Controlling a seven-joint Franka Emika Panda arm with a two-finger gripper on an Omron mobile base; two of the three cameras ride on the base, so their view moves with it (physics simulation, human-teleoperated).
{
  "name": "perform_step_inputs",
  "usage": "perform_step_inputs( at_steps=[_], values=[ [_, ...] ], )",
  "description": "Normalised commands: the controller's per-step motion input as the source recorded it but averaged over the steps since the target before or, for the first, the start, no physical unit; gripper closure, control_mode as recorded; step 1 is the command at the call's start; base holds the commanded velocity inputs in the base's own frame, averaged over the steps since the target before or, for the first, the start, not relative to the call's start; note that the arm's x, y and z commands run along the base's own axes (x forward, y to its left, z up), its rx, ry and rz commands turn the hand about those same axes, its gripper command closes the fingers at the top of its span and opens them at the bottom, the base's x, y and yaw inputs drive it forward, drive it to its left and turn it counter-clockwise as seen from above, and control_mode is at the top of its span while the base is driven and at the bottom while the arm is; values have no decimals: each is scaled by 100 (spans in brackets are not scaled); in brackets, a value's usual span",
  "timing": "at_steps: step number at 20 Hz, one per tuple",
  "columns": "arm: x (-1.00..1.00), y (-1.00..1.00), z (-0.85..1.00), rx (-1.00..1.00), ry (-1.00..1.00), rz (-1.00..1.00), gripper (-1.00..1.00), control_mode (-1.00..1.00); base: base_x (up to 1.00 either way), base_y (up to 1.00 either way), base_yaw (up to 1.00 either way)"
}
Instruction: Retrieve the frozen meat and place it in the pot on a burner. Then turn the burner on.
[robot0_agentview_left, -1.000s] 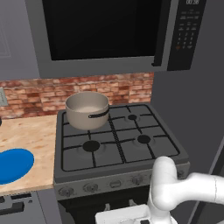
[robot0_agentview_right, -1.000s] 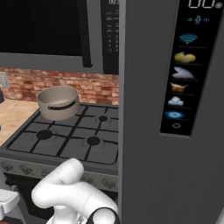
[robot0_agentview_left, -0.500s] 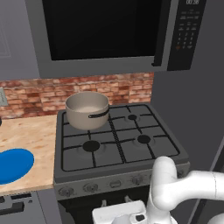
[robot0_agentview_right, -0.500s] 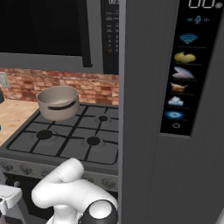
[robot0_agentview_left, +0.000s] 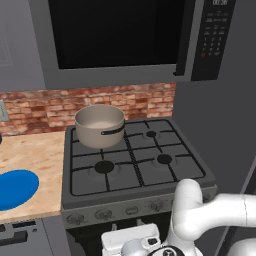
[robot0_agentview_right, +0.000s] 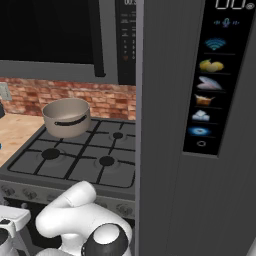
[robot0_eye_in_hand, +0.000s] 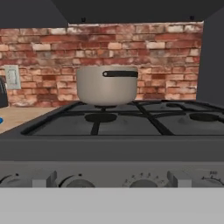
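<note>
a home kitchen. a gas stove (robot0_agentview_left: 135, 165) with a pot (robot0_agentview_left: 100, 125) sits under a built-in microwave (robot0_agentview_left: 120, 35), beside a wooden counter (robot0_agentview_left: 35, 155). a red brick backsplash (robot0_eye_in_hand: 131, 48) runs behind, and a tall fridge (robot0_agentview_right: 200, 150) stands right.

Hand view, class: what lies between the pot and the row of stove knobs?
A dark burner under black grates, just before the pot; then the stove's grey front edge down to the knobs.

The pot (robot0_agentview_left: 99, 125) looked like smooth dull metal. Behind it, the wall (robot0_agentview_left: 140, 102) was rough red brick. Beside the stove (robot0_agentview_left: 135, 165), the counter (robot0_agentview_left: 32, 155) looked like pale wood.
</note>
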Motion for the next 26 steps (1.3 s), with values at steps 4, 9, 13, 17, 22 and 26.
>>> perform_step_inputs(
  at_steps=[4, 9, 13, 17, 22, 26],
  values=[
    [26, 11, -31, 0, 0, 0, -100, -100, 0, 0, 0],
    [15, 15, -16, 0, -1, 0, -100, -100, 0, 0, 0],
    [9, 13, -6, 0, -2, 0, -100, -100, 0, 0, 0],
    [10, 12, -7, 0, -3, 0, -100, -100, 0, 0, 0],
    [11, 8, -9, 0, -4, 0, -100, -100, 0, 0, 0],
    [12, 8, -17, 0, -1, 0, -100, -100, 0, 0, 0]
  ],
)
